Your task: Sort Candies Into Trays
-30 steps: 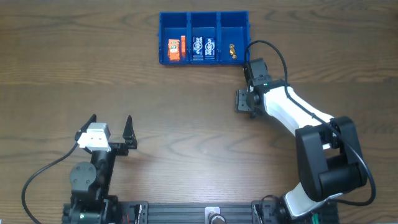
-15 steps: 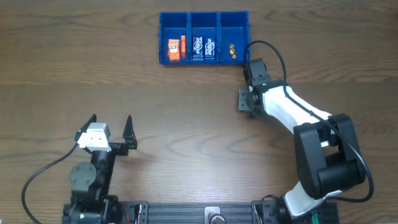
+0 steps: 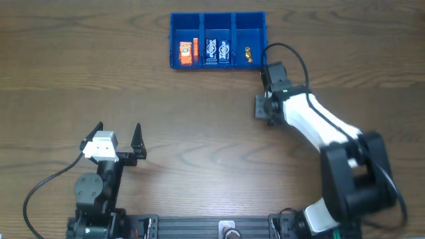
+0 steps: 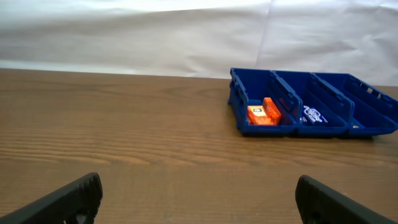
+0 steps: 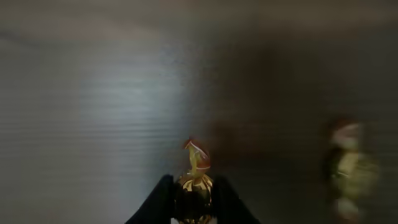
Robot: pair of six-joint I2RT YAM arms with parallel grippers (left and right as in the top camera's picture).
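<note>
Right gripper (image 5: 194, 190): on its wrist camera I see it clamped on a gold-wrapped candy (image 5: 194, 169); overhead, it sits near the blue tray (image 3: 173, 40), right end.
Left gripper (image 3: 118, 129): fingers wide apart, well away from the tray.

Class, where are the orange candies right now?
In the top view, the orange candies sit in the blue tray's left compartment, beside the blue candies' compartment.

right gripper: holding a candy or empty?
Holding. In the right wrist view the right gripper is shut on a gold-wrapped candy, pinched between both fingers.
</note>
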